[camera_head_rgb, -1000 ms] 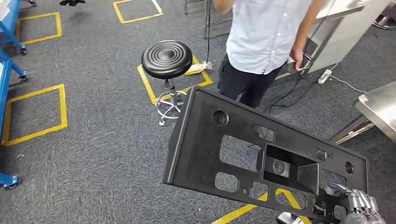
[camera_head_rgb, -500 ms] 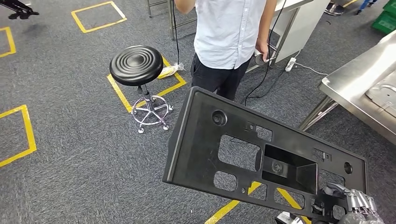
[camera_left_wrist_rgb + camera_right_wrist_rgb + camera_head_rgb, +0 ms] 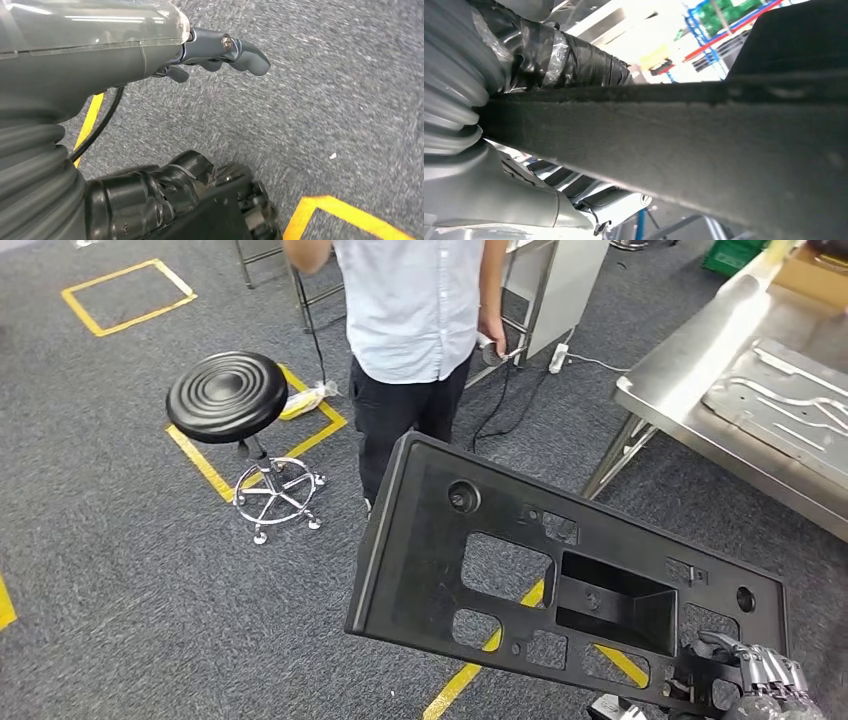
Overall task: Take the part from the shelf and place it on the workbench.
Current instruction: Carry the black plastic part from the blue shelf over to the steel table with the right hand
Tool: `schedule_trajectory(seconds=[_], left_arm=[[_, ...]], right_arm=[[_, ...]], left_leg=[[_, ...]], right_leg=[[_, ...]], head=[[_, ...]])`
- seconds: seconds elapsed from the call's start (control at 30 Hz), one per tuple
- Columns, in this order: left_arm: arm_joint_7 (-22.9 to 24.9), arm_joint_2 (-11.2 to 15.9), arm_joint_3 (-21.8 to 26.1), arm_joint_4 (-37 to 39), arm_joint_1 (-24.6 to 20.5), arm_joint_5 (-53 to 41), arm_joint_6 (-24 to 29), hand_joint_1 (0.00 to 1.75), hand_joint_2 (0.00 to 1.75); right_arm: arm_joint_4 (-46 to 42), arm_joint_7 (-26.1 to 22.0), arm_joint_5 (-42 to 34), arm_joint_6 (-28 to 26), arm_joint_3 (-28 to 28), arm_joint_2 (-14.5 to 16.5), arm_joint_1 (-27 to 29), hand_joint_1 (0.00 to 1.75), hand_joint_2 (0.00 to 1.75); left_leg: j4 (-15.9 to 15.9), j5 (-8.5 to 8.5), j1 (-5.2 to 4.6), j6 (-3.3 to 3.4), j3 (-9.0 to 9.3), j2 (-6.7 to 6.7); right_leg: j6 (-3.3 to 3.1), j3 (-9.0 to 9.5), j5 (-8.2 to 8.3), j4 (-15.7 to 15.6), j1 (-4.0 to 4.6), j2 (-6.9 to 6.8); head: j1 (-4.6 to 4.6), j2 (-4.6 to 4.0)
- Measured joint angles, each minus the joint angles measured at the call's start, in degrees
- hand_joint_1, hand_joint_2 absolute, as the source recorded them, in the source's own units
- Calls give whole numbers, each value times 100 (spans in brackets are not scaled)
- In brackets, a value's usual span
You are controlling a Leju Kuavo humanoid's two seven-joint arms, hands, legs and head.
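Note:
The part [image 3: 430, 540] is a large black plastic panel with several cut-outs and a boxed recess. It hangs tilted over the carpet in the head view. My right hand [image 3: 765, 680] grips its lower right corner at the bottom of that view. The right wrist view looks along the panel's edge [image 3: 699, 145], with that hand's ribbed cover [image 3: 454, 100] beside it. The steel workbench [image 3: 680, 370] stands at the upper right, apart from the part. My left hand [image 3: 220, 52] hangs over the grey carpet holding nothing, its thumb sticking out.
A person [image 3: 410, 300] in a light shirt stands just beyond the part's far end. A black round stool [image 3: 227, 395] stands to the left on yellow floor tape. A pressed metal sheet [image 3: 790, 390] lies on the workbench. Cables [image 3: 500, 400] trail on the carpet near its leg.
The camera has turned right: stool, person and floor marks slid left in the picture and more of the workbench has come in. The part stays held the same way.

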Motion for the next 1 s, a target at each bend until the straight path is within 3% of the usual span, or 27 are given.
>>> schedule_trajectory(seconds=[0.07,0.13,0.17,0.2,0.23,0.3,0.33,0.37,0.43,0.5,0.57,0.63,0.7,0.73,0.77,0.8,0.87,0.93,1.0], left_arm=[[-11,3,1,0,-9,-1,1,0,175],[-18,6,4,0,0,0,2,0,175],[-18,7,8,0,9,2,2,0,175],[-18,9,12,0,20,3,1,0,175],[-18,11,16,0,29,7,1,0,175],[-18,19,21,0,35,14,0,0,175],[-17,22,23,0,34,16,0,0,175],[-16,23,25,0,30,16,-1,0,175],[-11,23,28,0,25,14,-1,0,175],[-4,23,30,0,18,15,-2,0,175],[-1,23,32,0,13,16,-3,0,175],[-2,21,33,0,21,11,-6,0,175],[-1,21,36,0,35,11,-7,0,175],[0,22,38,0,36,13,-6,0,175],[1,22,40,0,33,15,-5,0,175],[1,22,41,0,28,16,-5,0,175],[-2,17,42,0,21,16,-5,0,175],[-4,13,43,0,14,16,-5,0,175],[-7,13,44,0,-1,15,-5,0,175]], right_arm=[[-19,8,6,-5,-1,-3,15,175,175],[-29,13,7,-10,-2,-4,16,175,175],[-28,14,6,-10,-2,-5,15,175,175],[-28,14,7,-10,-2,-5,18,175,175],[-27,14,8,-10,-2,-7,22,175,175],[-26,14,10,-10,-2,-8,27,175,175],[-26,14,12,-10,-2,-8,28,175,175],[-27,14,17,-10,-2,-8,26,175,175],[-29,14,37,-10,-2,-9,27,175,175],[-32,15,58,-10,-2,-13,43,175,175],[-37,16,68,-10,-2,-20,59,175,175],[-38,15,72,-10,-2,-27,58,175,175],[-36,15,74,-10,-2,-31,61,175,175],[-35,18,75,-10,-2,-31,66,175,175],[-35,22,75,-10,-2,-32,69,175,175],[-35,25,75,-10,-2,-33,70,175,175],[-35,30,76,-10,-2,-34,66,175,175],[-36,31,78,-10,-2,-36,62,175,175],[-38,33,80,-10,-2,-40,71,175,175]], left_leg=[[212,-175,9,-55,-55,-202],[844,-515,27,-83,-348,-498],[1205,-655,32,-91,-533,-559],[1446,-696,34,-97,-668,-587],[1499,-623,35,-100,-723,-601],[995,-207,44,-93,-548,-665],[642,-38,56,-84,-407,-793],[355,72,68,-70,-296,-915],[135,93,63,-30,-214,-1061],[106,120,56,33,-204,-945],[71,145,73,98,-192,-811],[57,145,67,137,-187,-666],[57,129,53,152,-185,-507],[58,118,49,154,-178,-430],[58,105,46,151,-164,-361],[57,89,42,145,-142,-296],[55,51,26,114,-93,-187],[47,24,12,63,-60,-95],[22,6,7,0,-24,-13]], right_leg=[[-50,53,43,-86,-56,132],[-82,76,63,-119,-83,252],[-92,73,64,-114,-82,320],[-94,72,62,-106,-81,400],[-93,73,56,-93,-82,484],[-70,72,33,-44,-90,649],[-47,60,14,-8,-92,717],[-18,37,-5,35,-87,784],[52,-24,-11,83,-91,896],[114,-65,8,86,-107,974],[165,-155,-107,263,-92,770],[210,-452,-445,884,-79,432],[233,-791,-693,1553,-90,312],[232,-839,-665,1643,-96,297],[220,-764,-530,1497,-100,277],[195,-579,-330,1150,-96,218],[120,-175,-54,379,-42,-40],[63,-37,-13,72,21,-172],[19,-42,10,38,11,-41]], head=[[-4,0],[-9,0],[-10,0],[-10,0],[-10,0],[-11,0],[-11,0],[-9,0],[-5,0],[-7,0],[-1,0],[6,0],[5,0],[5,0],[6,0],[6,0],[6,0],[4,0],[3,0]])
